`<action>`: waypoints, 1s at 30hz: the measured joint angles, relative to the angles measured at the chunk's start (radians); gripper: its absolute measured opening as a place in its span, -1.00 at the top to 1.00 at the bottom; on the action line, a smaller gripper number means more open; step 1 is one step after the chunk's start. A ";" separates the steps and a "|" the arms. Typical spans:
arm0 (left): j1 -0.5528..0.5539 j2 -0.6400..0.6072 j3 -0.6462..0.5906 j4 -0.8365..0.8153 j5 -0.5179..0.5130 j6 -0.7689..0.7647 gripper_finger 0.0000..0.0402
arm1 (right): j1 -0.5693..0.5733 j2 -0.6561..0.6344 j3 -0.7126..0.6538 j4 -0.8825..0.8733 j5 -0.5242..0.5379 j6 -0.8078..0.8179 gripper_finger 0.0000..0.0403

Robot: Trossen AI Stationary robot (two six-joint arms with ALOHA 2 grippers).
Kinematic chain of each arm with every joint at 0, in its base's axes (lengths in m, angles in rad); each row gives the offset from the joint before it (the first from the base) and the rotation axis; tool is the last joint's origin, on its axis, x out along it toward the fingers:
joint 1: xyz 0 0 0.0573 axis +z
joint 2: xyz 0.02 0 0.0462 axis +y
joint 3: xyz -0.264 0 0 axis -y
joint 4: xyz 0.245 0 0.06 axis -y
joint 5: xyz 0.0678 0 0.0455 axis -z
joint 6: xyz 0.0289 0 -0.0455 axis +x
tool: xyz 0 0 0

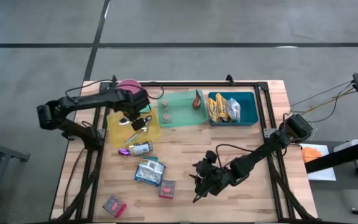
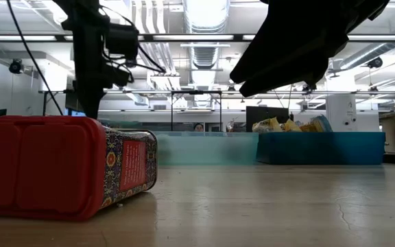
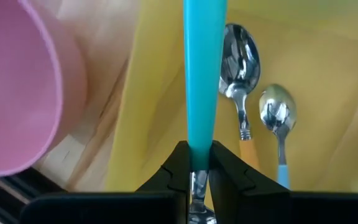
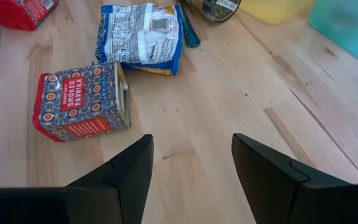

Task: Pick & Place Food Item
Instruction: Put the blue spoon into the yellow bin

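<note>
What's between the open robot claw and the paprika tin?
Only bare wooden table lies between the right gripper and the paprika tin, seen in the right wrist view.

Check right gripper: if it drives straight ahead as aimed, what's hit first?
Likely bare table: the open right gripper points between the paprika tin and the teal bin. Depth unclear.
</note>
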 joint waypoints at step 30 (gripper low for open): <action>0.031 -0.013 -0.163 0.022 0.129 0.051 0.84 | 0.000 0.000 0.000 0.001 0.000 0.000 -0.06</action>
